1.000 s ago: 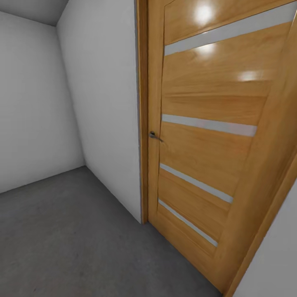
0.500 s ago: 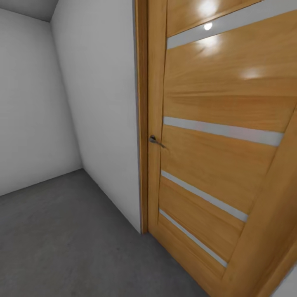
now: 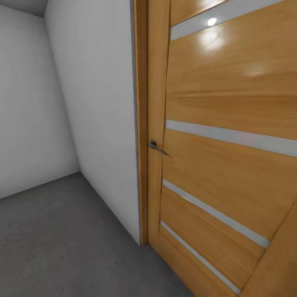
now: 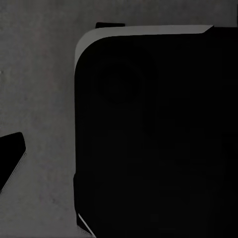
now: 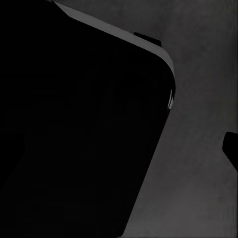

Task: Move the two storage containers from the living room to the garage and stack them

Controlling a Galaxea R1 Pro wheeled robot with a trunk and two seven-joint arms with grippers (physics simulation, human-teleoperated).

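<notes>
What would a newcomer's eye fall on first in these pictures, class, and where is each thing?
First comes the glossy wooden door with pale stripes, taking up the right of the head view, its small metal handle near the frame. Left of it a plain pale wall runs back to a corner above the dark grey floor. In both wrist views a big black rounded shape hangs over the same grey floor.
</notes>
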